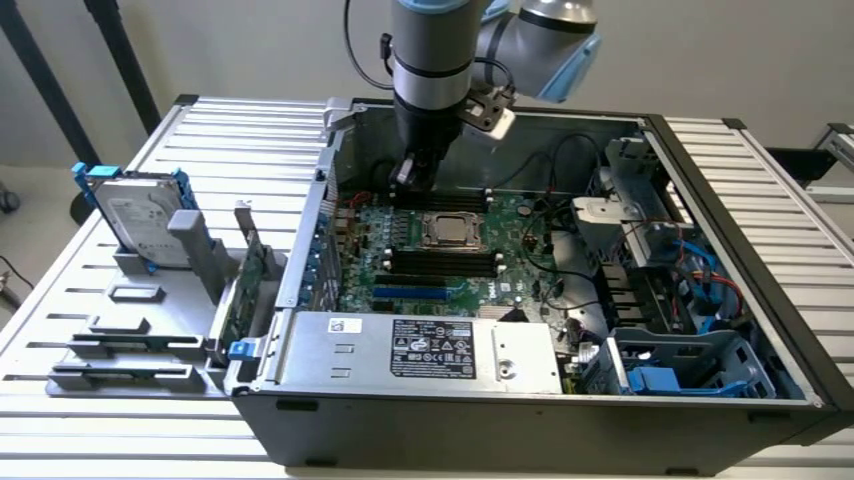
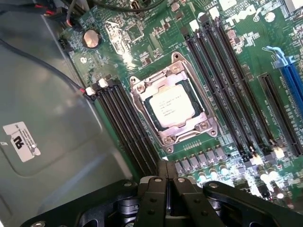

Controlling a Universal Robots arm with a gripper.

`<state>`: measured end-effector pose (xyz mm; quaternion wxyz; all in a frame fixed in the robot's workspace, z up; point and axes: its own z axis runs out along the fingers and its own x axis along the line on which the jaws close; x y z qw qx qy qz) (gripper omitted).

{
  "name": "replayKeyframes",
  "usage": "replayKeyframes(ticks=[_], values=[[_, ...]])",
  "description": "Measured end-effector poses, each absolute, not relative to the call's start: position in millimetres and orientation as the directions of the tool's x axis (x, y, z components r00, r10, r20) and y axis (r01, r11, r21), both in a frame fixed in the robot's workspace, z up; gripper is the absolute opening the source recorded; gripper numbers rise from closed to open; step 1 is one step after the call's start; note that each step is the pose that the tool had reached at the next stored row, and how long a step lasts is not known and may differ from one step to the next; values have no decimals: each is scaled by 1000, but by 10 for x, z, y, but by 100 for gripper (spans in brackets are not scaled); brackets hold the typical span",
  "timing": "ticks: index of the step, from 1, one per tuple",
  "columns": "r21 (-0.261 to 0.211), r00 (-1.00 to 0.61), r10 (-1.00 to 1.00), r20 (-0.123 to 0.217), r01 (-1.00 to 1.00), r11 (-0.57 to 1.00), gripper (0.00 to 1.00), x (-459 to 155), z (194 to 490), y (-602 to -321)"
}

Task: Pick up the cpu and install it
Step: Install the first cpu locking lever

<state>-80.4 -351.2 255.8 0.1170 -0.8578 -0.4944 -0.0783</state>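
Observation:
The cpu [image 1: 451,232] [image 2: 173,106], a small square chip with a dull silver top, lies flat in its metal socket frame on the green motherboard [image 1: 514,275] [image 2: 142,52] inside the open computer case. My gripper [image 1: 411,180] [image 2: 165,166] hangs a little above the board, beside the socket and toward the case's back wall. Its black fingers are pressed together with nothing between them, and they stand apart from the cpu.
Black memory slots [image 2: 128,123] flank the socket on both sides. A silver box with a black label [image 1: 427,350] fills the case's front. Cables and blue drive bays [image 1: 667,300] crowd the exterior view's right. Outside the case, a hard drive with blue rails [image 1: 140,215] stands in a grey holder.

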Motion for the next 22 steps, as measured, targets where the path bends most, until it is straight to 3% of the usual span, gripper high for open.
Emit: replayKeyframes(ticks=[16, 22], values=[[-136, 651, 717, 250, 757, -639, 11, -804, 2538, -3512], [-159, 680, 697, 228, 732, -662, 11, -804, 2537, -3512]])
